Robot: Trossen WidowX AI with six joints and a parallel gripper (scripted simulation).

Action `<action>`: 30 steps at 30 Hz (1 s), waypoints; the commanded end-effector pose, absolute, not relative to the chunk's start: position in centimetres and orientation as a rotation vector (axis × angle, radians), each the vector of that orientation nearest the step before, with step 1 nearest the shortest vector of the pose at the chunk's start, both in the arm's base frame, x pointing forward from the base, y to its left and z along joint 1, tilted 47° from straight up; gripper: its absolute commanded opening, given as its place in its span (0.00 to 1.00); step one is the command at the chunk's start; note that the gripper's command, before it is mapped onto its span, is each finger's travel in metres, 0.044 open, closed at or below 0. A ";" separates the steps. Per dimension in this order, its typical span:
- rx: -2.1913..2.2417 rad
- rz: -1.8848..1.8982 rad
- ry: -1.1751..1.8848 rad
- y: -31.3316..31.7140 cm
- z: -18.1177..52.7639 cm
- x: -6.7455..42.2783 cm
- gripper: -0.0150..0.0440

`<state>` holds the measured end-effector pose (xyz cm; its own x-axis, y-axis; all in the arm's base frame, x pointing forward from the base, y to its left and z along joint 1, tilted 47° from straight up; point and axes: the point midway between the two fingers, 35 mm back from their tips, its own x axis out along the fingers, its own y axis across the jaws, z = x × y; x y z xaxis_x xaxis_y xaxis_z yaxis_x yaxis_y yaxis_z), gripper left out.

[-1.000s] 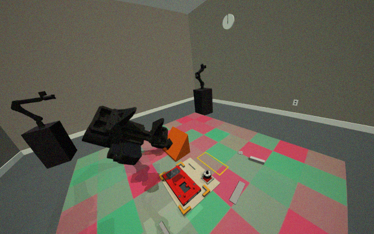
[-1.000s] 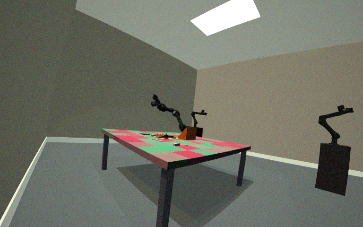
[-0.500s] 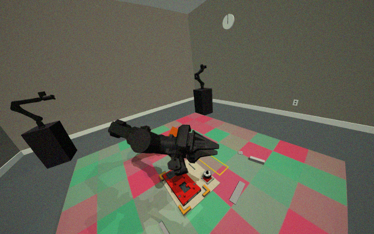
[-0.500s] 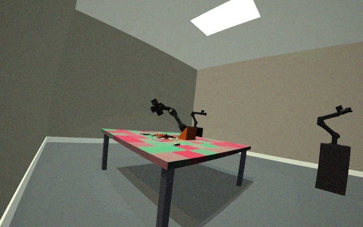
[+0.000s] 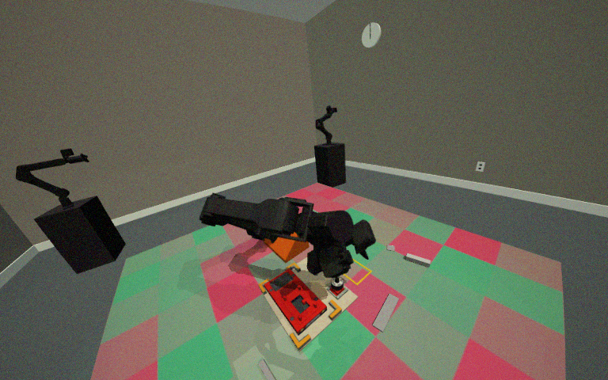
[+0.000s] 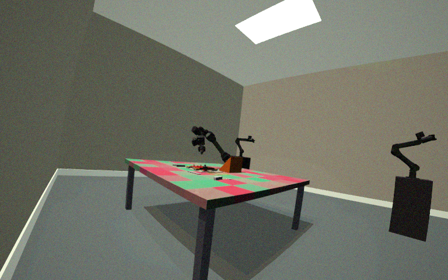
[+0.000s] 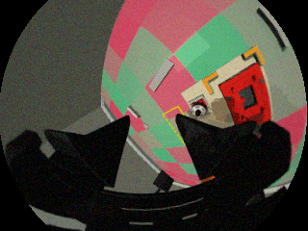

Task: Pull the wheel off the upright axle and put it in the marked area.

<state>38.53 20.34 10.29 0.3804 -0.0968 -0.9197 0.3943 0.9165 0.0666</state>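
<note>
The wheel, pale with a dark centre, sits on the upright axle over a small red base at one corner of the cream board. The axle itself is mostly hidden. The marked area is a yellow outline on the table beside the board, partly hidden by my arm and finger. My gripper is open and empty, pointing down high above the table. In the wrist view the wheel lies beyond the right finger, outside the gap between the fingertips.
A red plate-like part lies on the board among orange corner brackets. An orange wedge stands behind it. Grey bars lie on the table. Two other arms stand on dark pedestals beyond the table.
</note>
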 end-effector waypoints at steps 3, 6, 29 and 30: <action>-0.276 -0.434 1.261 17.5 7.3 35.9 0.76; -0.591 -0.460 1.312 16.2 6.8 34.8 0.76; -0.746 -0.463 1.333 14.6 4.7 34.4 0.76; -0.746 -0.463 1.333 14.2 4.3 34.5 0.76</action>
<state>34.20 15.24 5.16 0.1984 -0.6855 -0.7006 -0.1087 0.6950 -0.7108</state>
